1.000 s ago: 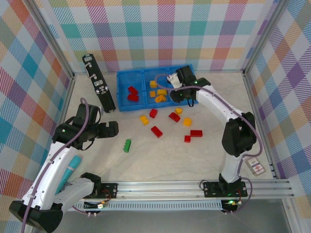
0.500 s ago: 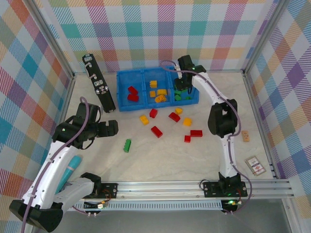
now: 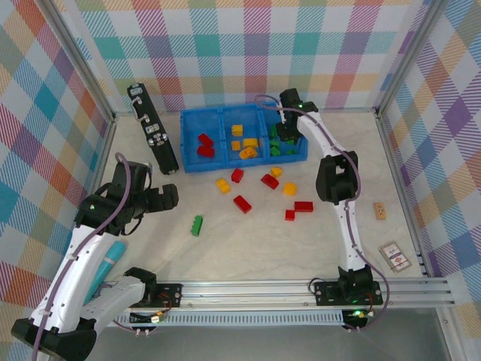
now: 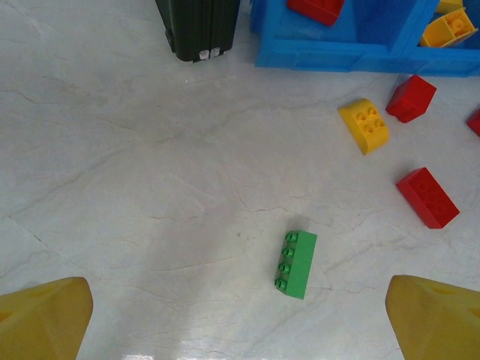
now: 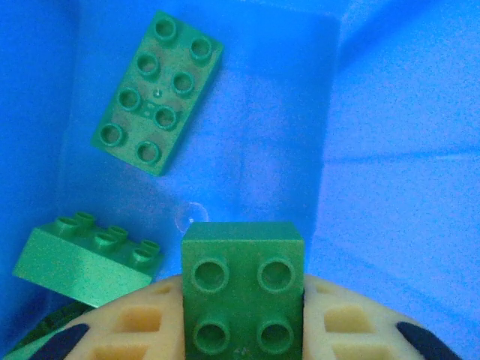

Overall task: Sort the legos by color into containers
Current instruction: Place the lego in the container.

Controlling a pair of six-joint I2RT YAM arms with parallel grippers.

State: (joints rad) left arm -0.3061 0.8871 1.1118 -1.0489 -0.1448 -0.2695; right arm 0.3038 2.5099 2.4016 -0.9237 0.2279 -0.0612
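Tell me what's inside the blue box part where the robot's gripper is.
All green: a flat eight-stud brick, a second brick lying beside it, and a four-stud brick pinched in the right gripper. The gripper hides the compartment floor beneath it.

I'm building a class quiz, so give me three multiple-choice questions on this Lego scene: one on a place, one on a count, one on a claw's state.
1. Where is the right claw? A over the bin's right compartment; B over the black panel; C beside the teal tool.
2. Green bricks loose on the table? A none; B one; C four.
3. The left claw is: A shut on red; B shut on yellow; C open, empty.
A: it holds a green square brick over that compartment. B: one green brick lies there. C: its fingers stand apart, nothing between.
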